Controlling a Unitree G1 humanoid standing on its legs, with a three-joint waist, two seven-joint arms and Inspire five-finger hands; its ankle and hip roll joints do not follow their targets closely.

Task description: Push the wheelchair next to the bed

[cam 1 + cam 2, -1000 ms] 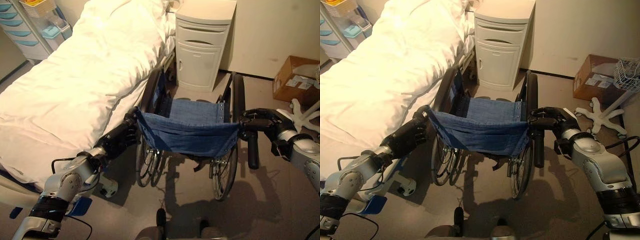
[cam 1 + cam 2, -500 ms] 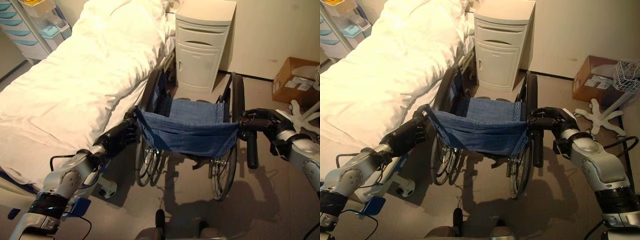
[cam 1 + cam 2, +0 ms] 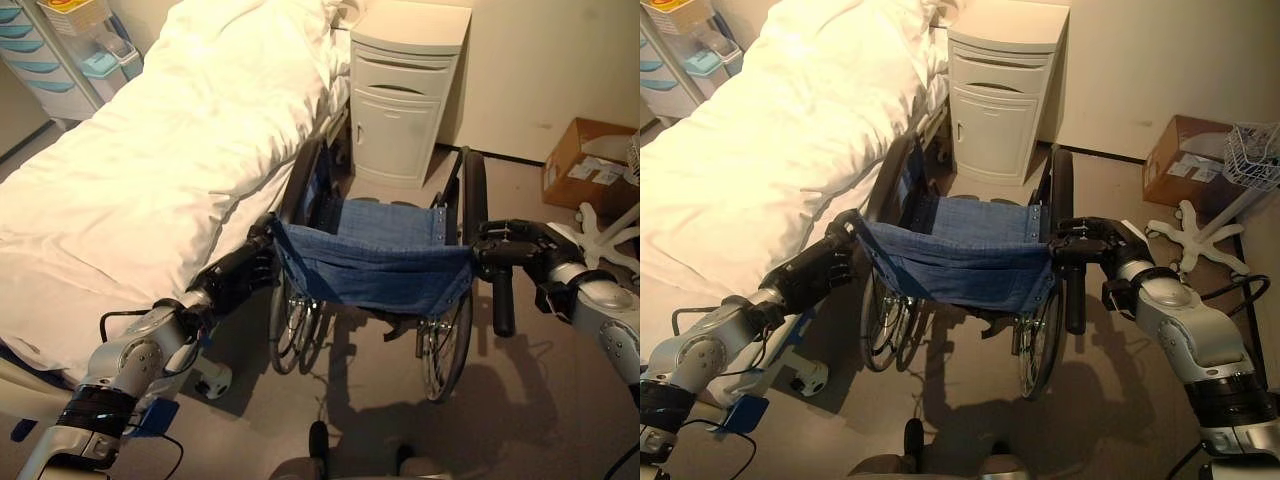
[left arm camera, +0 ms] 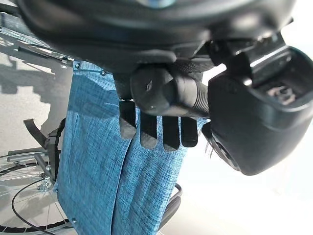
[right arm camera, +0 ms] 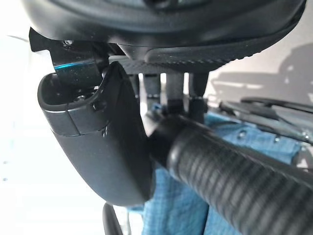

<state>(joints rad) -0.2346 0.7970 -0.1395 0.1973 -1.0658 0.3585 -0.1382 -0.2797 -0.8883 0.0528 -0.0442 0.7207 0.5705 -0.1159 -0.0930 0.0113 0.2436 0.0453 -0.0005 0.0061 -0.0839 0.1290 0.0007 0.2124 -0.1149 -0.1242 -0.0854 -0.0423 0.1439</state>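
Both hands grip wheelchair [image 3: 375, 265] handles: left hand [image 3: 240, 275], right hand [image 3: 1105, 240]; wrist views show curled fingers [image 4: 156, 132].

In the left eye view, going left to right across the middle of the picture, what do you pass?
Bed → left hand on the push handle → wheelchair with its blue sling back → right hand on the other push handle → cardboard box at the right edge.

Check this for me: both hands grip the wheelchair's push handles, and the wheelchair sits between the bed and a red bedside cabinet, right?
Nearly. Both the left hand and right hand grip the wheelchair handles beside the bed, but the left eye view shows the cabinet is white, not red.
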